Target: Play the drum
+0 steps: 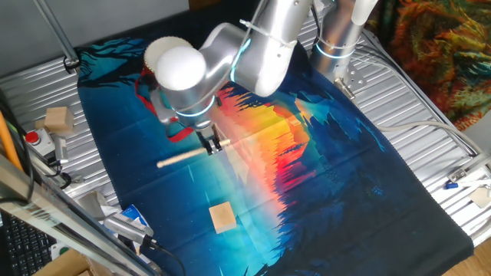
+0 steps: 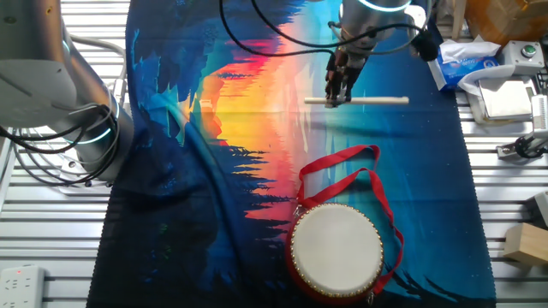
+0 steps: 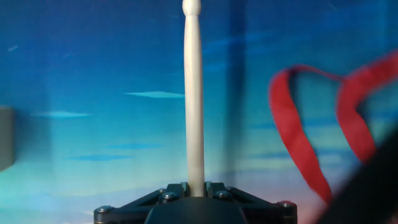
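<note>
The drum [image 2: 336,250] has red sides and a cream-white head. It stands on the printed cloth, its loose red ribbon strap [image 2: 342,162] spread toward the gripper; in one fixed view the arm hides most of it, only part of the head [image 1: 157,50] shows. My gripper [image 2: 336,92] is shut on a pale wooden drumstick [image 2: 377,100], held level just above the cloth, about a stick's length from the drum. In the hand view the stick [image 3: 193,93] runs straight out from between the fingers [image 3: 196,190], with the strap [image 3: 298,137] at the right.
A small tan wooden block [image 1: 222,217] lies on the cloth near its front edge. Another block [image 1: 57,119] sits on the metal table at the left by a red button box [image 1: 34,139]. Cables, boxes and tissue packs [image 2: 467,60] crowd the table's edges.
</note>
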Controlling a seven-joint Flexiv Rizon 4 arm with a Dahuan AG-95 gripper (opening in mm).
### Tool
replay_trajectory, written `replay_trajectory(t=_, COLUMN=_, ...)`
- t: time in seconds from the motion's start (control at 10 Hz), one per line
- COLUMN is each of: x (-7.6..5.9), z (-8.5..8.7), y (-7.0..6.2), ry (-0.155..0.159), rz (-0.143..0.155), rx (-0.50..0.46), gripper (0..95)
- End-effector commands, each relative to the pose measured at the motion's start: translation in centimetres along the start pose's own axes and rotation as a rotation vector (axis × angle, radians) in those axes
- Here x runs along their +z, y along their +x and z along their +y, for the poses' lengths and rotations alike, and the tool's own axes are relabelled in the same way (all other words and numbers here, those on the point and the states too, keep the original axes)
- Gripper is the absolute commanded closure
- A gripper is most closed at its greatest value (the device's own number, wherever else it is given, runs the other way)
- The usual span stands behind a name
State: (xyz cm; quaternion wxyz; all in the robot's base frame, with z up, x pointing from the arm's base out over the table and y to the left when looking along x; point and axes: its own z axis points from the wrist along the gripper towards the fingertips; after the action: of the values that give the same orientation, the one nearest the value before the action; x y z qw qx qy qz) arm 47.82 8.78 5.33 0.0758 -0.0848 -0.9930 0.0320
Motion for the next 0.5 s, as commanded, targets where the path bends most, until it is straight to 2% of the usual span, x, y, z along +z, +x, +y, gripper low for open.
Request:
replay_trajectory(t=0.1, x=-0.88, z=-2.44, y=1.24, ry=-0.03, rz=0.053, rx=0.084, gripper=95.0)
replay_trajectory(t=0.3, x=-0.93, z=-2.53, y=1.28, ry=-0.031, rz=0.055, rx=0.083, gripper=95.0)
replay_trajectory(t=0.4, x=-0.93, z=-2.53, y=1.28, ry=-0.044, rz=0.058, rx=0.081, gripper=95.0)
replay_trajectory(t=0.5, x=-0.93, z=-2.53, y=1.28, ry=-0.059, rz=0.059, rx=0.078, gripper=57.0)
